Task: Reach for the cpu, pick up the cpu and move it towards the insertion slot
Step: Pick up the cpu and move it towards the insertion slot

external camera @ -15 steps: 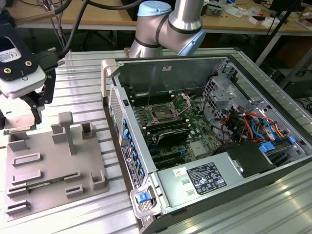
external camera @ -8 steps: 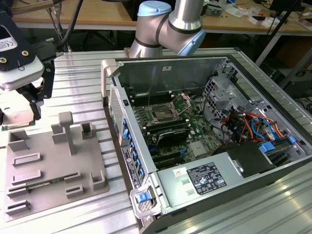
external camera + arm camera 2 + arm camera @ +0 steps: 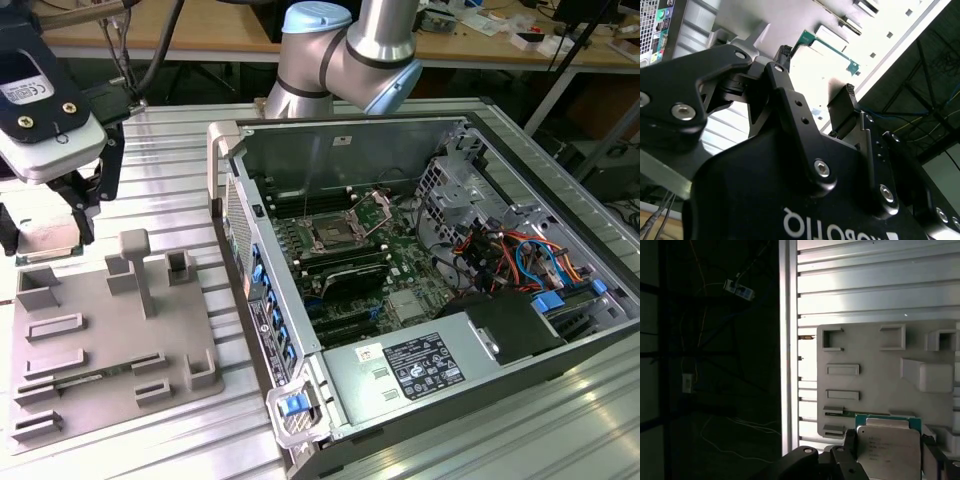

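While my claw hangs at the far end of the grey holder tray, at the exterior view's left, its fingers are clamped on the cpu, one on each of two opposite edges. In the first wrist view the cpu sits flat between the dark fingers, its pale metal top facing the camera and a thin green rim showing along one side. Edge grip, I judge, because the chip is thin and flat: nothing else to take hold of, and the top stays untouched.

The chip is clear of the tray, not resting on it. It looks level, which I take to suit a part that must later lie flat in a socket.

The insertion slot lies well apart, inside the open computer case, on the green board: shiny frame, dark centre, thin lever beside it. Long black memory slots run just beside it.

In the way, by my reckoning:
- the near wall of the case, standing upright between tray and socket;
- raised grey posts on the tray, near my claw;
- my own arm's base and shoulder joint, behind the case.

Red and blue cables and a drive cage crowd the far side of the board, away from the socket.
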You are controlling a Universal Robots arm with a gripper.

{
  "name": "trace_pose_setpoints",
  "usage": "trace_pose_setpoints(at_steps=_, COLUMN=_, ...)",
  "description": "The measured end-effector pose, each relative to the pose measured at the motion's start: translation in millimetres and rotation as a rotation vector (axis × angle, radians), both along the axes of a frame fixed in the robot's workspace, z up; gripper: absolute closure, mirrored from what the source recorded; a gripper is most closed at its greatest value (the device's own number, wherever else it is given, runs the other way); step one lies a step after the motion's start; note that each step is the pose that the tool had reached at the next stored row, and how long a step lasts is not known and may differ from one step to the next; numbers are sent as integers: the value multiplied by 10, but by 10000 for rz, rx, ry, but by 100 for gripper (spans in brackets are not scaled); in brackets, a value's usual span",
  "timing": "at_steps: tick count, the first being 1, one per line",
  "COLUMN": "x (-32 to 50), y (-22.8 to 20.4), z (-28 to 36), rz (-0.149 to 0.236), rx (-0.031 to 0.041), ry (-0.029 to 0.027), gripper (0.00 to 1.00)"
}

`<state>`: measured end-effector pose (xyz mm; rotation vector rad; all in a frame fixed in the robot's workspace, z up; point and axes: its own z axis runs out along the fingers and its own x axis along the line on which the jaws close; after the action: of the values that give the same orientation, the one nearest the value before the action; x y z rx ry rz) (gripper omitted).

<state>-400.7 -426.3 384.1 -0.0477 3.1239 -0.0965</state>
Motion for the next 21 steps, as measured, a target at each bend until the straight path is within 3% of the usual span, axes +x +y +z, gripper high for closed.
trace_pose_setpoints(at_steps=21, x=252, y=0, z=0, rz=0, rx=0, ry=0, gripper=45)
